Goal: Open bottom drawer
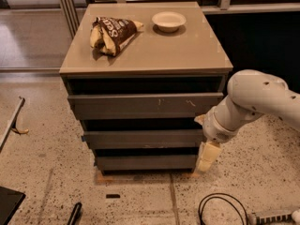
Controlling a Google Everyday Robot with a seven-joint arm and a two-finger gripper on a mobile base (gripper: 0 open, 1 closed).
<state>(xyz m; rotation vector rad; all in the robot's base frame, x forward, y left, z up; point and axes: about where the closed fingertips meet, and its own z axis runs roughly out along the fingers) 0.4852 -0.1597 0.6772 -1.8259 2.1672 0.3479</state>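
Observation:
The bottom drawer [145, 162] is the lowest and smallest of three dark-grey handleless fronts on the cabinet, plain and unmarked, and it looks closed. Above it are the middle drawer [143, 138] with a small blue bit at its left edge and the tall top drawer [145, 105] with pale scratch marks. My gripper [205, 161] hangs from the white arm [253, 102] and points down at the right end of the bottom drawer front, just above the floor.
On the cabinet top [187, 50] lie a brown chip bag [111, 32] and a white bowl [168, 20]. A black cable [220, 210] coils on the speckled floor at the front right. Dark objects [7, 205] lie at the lower left.

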